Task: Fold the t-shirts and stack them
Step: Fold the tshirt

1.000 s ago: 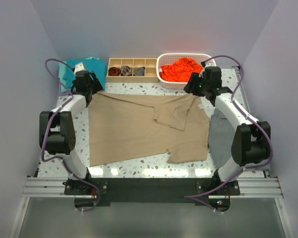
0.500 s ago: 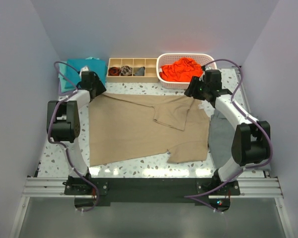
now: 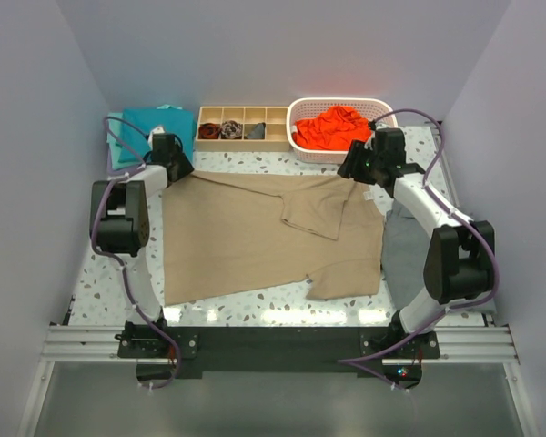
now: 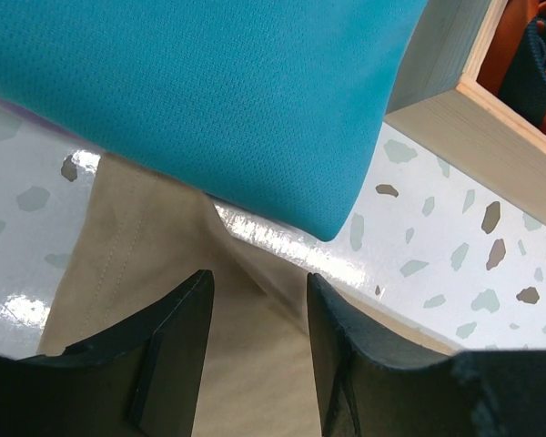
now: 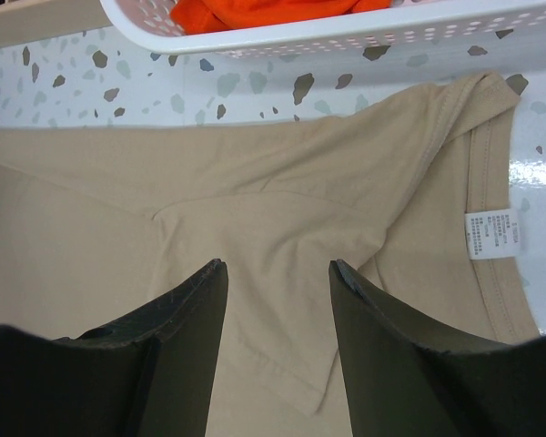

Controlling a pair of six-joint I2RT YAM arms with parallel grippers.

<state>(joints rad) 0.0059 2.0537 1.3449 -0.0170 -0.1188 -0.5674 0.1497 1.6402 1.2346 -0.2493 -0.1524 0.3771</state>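
Observation:
A tan-khaki t-shirt [image 3: 255, 232] lies spread on the table, its right sleeve folded inward. It also shows in the left wrist view [image 4: 146, 273] and the right wrist view [image 5: 282, 209]. A folded teal t-shirt [image 3: 146, 123] lies at the back left and fills the top of the left wrist view [image 4: 209, 91]. An orange-red t-shirt [image 3: 332, 126] is heaped in the white basket [image 3: 300, 144]. My left gripper [image 4: 259, 278] is open over the tan shirt's back left corner. My right gripper [image 5: 278, 266] is open over its back right part.
A wooden divider tray [image 3: 241, 139] with small dark rolled socks [image 3: 220, 130] stands at the back between the teal shirt and the basket. A flat dark grey cloth [image 3: 402, 250] lies under the tan shirt's right edge. The basket rim [image 5: 346, 32] runs just beyond my right gripper.
My left gripper has moved down toward the tan shirt's back left corner. The right arm has barely shifted.

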